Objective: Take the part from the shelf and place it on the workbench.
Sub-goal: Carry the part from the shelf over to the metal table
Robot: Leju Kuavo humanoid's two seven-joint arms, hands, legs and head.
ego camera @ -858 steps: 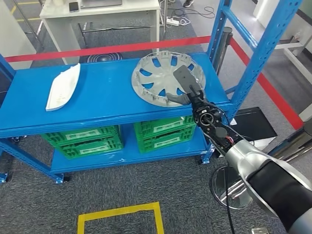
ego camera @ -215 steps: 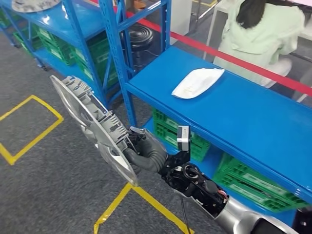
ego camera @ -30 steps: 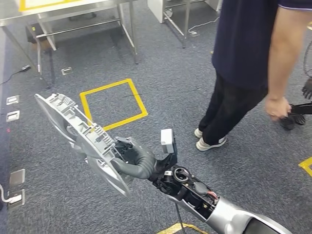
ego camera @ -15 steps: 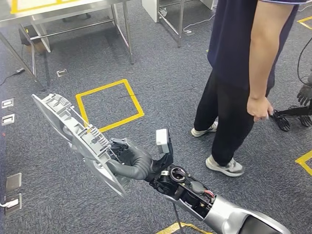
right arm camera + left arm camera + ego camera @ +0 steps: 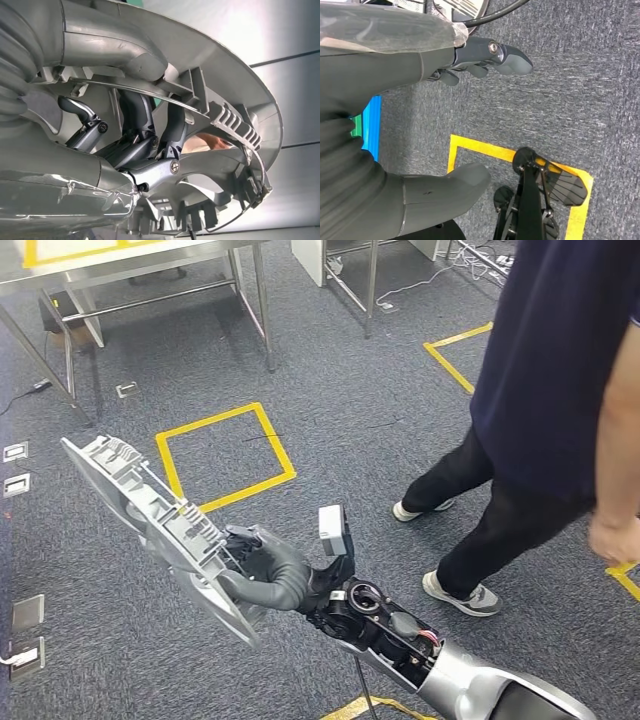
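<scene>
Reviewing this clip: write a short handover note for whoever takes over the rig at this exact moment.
Right robot hand: grips the grey wheel cover by its rim, tilted on edge above the carpet.
Left robot hand: holds nothing, fingers apart, over the carpet.
Done: part is off the shelf.
Left: carry it to the metal workbench ahead and set it down. A person stands close on the right.

The wheel cover (image 5: 162, 525) hangs tilted over the floor (image 5: 355, 430), gripped by the right hand (image 5: 264, 565). Beyond it lies a taped square (image 5: 224, 455); a person (image 5: 543, 410) stands to the right, a table (image 5: 136, 260) at the far left.
</scene>
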